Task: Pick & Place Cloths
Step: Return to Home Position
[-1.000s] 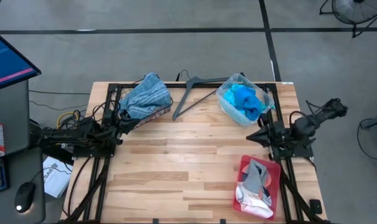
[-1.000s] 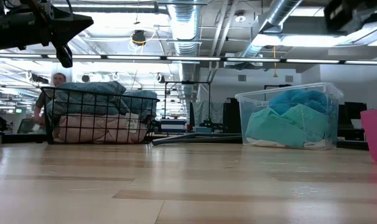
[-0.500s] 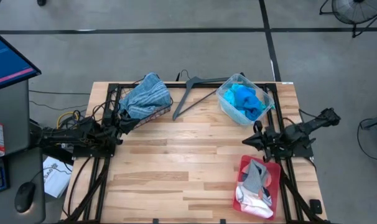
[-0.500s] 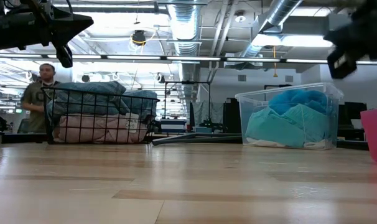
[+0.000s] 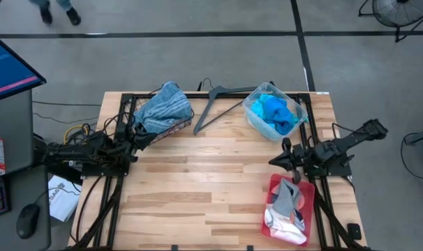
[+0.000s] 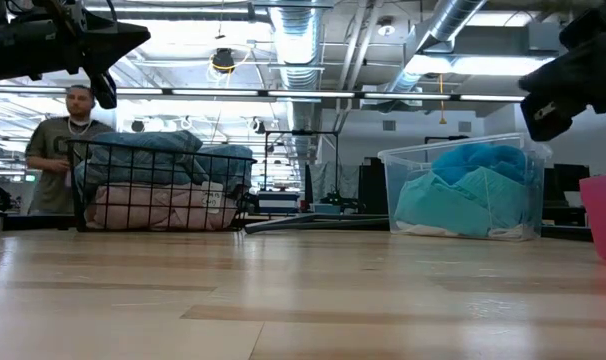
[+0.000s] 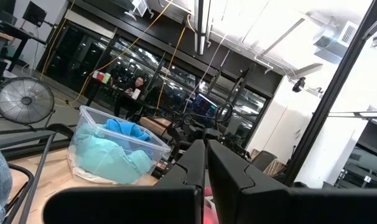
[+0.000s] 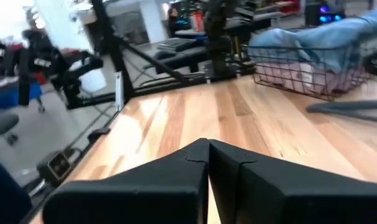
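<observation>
my right gripper (image 8: 208,145) has its two fingers pressed together, tip against tip, with nothing between them. it hangs above the right side of the table (image 5: 197,181), well clear of the wood in the low view, and points in toward the middle. seen from above it sits between the clear bin (image 5: 247,107) and the pink bin (image 5: 275,184), just past the pink bin's far end.

the pink bin, nearest to that gripper, holds a grey sock (image 5: 290,195) lying over white socks (image 5: 285,222). the clear bin holds turquoise cloths (image 6: 453,205) with a bright blue cloth (image 6: 478,158) piled on top.

my left gripper (image 7: 206,147) is closed the same way, finger to finger and empty. it waits at the table's left edge, raised off the surface, its tip close beside the wire basket (image 6: 143,144).

that basket stands at the far left corner. a blue-white striped cloth (image 5: 164,104) is heaped over its top and a pink cloth (image 6: 153,208) is folded underneath, against the wires.

a grey hanger (image 5: 204,111) lies flat on the wood between the basket and the clear bin, near the far edge.

beyond the table a person (image 6: 58,150) stands behind the basket.
</observation>
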